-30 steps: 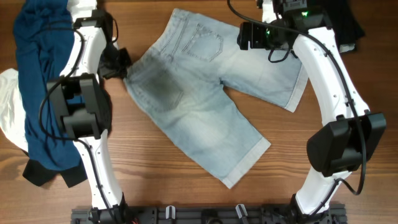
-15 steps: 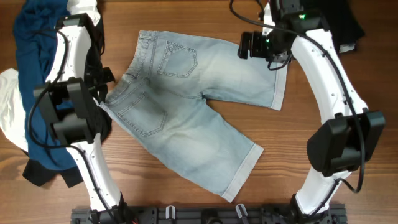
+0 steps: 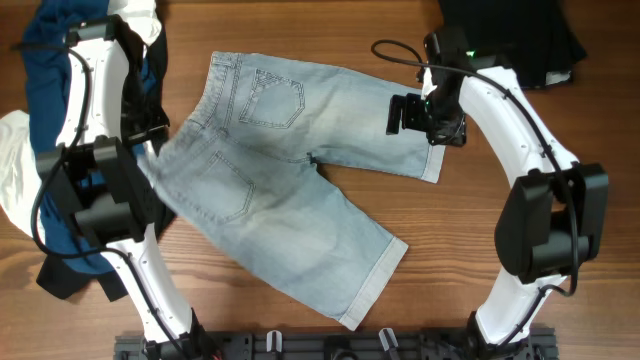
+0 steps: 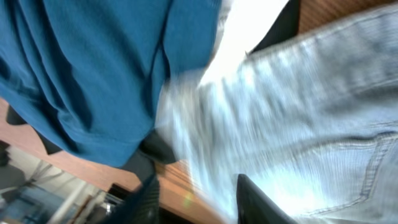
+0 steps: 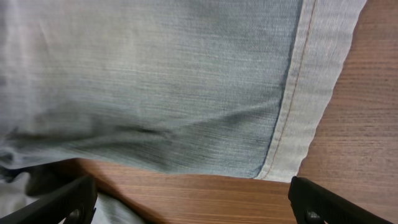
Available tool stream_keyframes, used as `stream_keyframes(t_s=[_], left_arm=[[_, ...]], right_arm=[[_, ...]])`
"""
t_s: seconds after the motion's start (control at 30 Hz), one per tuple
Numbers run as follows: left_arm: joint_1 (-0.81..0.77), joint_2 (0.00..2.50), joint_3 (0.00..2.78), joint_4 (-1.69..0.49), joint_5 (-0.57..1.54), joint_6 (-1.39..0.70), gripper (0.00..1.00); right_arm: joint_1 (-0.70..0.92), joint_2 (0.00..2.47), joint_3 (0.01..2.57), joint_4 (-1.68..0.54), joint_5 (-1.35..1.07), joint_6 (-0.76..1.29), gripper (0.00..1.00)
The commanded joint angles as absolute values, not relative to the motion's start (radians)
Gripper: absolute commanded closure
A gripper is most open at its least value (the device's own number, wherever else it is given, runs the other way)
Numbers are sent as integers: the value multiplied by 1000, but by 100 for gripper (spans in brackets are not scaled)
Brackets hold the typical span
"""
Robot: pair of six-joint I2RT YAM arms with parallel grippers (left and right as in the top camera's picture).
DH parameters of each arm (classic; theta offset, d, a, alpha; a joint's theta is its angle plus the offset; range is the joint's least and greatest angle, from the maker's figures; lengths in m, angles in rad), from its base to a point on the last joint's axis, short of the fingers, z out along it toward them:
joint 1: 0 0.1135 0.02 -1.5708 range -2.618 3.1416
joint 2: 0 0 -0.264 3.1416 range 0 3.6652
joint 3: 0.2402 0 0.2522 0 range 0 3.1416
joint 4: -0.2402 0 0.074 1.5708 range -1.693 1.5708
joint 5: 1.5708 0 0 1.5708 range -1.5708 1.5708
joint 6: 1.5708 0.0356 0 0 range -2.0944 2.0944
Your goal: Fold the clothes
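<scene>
Though the denim shorts (image 3: 290, 190) lie flat, pockets up, across the middle of the wooden table (image 3: 450, 270), with one leg reaching toward the near edge, no fold is made yet. The right hand (image 5: 191, 186) hangs wide open and empty over the other leg's cuff. The left hand (image 4: 202, 193) has blurred denim between its fingers, but its grip cannot be told. Unfolded navy, white and black garments (image 3: 50, 160) lie heaped along the left edge, and another black garment (image 3: 520, 35) sits at the far right corner.
</scene>
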State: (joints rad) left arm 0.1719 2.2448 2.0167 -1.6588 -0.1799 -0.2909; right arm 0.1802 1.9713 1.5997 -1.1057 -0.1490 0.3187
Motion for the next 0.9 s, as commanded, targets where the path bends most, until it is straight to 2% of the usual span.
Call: stream_keyframes(t_s=[0.0, 0.03, 0.07, 0.1, 0.27, 0.6, 0.77, 0.87], left_arm=[[178, 2218, 2013, -1653, -203, -296, 30], [178, 2218, 2013, -1651, -203, -296, 16], [178, 2218, 2014, -1649, -204, -296, 9], [178, 2218, 2014, -1649, -204, -296, 6], [163, 2202, 2014, -1636, -203, -296, 2], [51, 2061, 2014, -1468, -158, -292, 0], [0, 2053, 2014, -1427, -159, -266, 1], [-20, 2053, 2014, -1407, -159, -266, 0]], right_arm=[[173, 1978, 1582, -1052, -118, 343, 0], [170, 1978, 1582, -1026, -99, 343, 0], [166, 1979, 1582, -976, -59, 326, 0], [165, 1980, 1582, -947, -34, 289, 0], [150, 2006, 1582, -840, 99, 216, 0], [43, 2111, 1581, -712, -24, 156, 1], [31, 2177, 1581, -639, -89, 148, 6], [31, 2206, 1581, -602, -122, 150, 12]])
